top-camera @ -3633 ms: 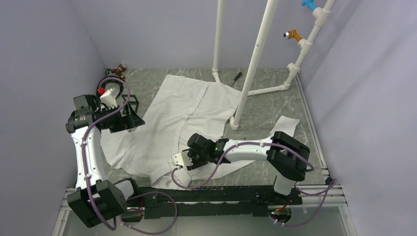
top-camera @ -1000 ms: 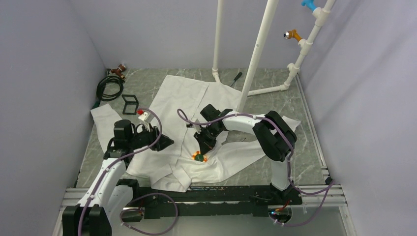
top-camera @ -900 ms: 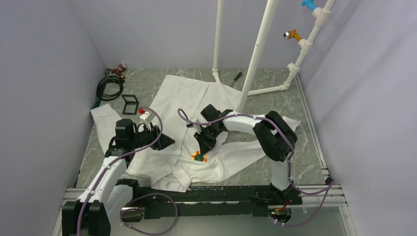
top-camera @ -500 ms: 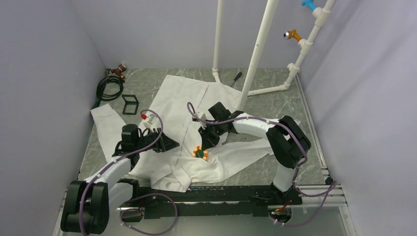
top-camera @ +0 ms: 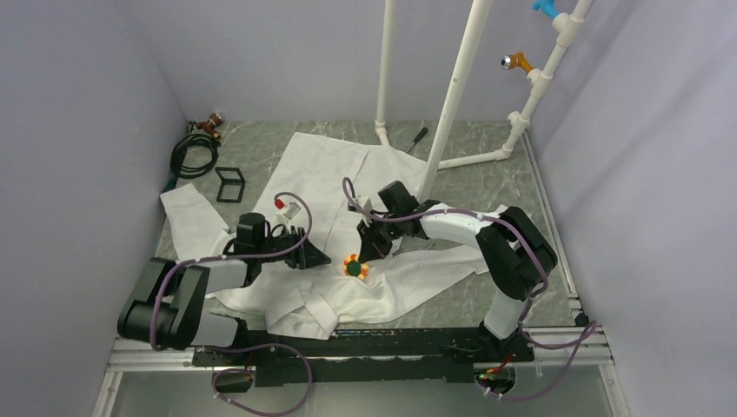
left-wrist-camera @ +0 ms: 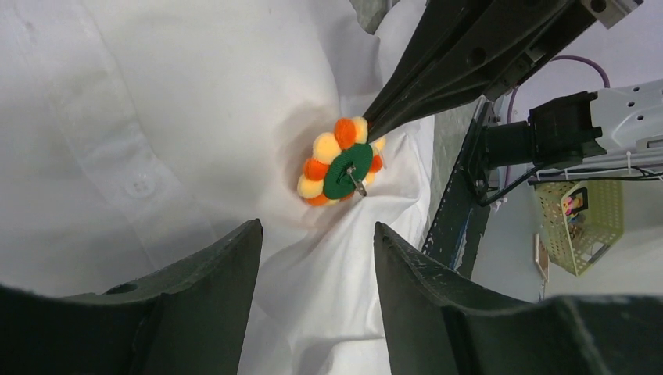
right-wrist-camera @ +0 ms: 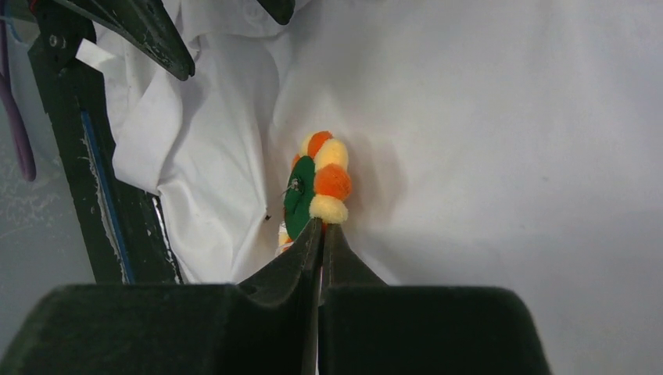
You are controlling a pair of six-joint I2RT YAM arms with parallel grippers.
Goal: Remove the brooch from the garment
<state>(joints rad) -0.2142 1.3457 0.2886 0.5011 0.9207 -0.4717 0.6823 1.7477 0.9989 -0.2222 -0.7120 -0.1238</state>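
White fabric bunches around the brooch [right-wrist-camera: 317, 187], which stands on edge right at the tips of the right claw [right-wrist-camera: 320, 225], whose jaws are closed and nipping its rim. The left claw [left-wrist-camera: 317, 230] gapes, holding nothing, with the brooch just ahead of its fingers and not touching them. The danger: the pin looks lodged in the garment [right-wrist-camera: 508, 117]. Pull now and the thin cloth lifts with it, or that slim rim grip slips off.

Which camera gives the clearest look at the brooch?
The left wrist view: the brooch faces it, green centre and orange-yellow petals all clear. The right wrist view sees it edge-on, by the shut right hand. The top view shows just a small spot.
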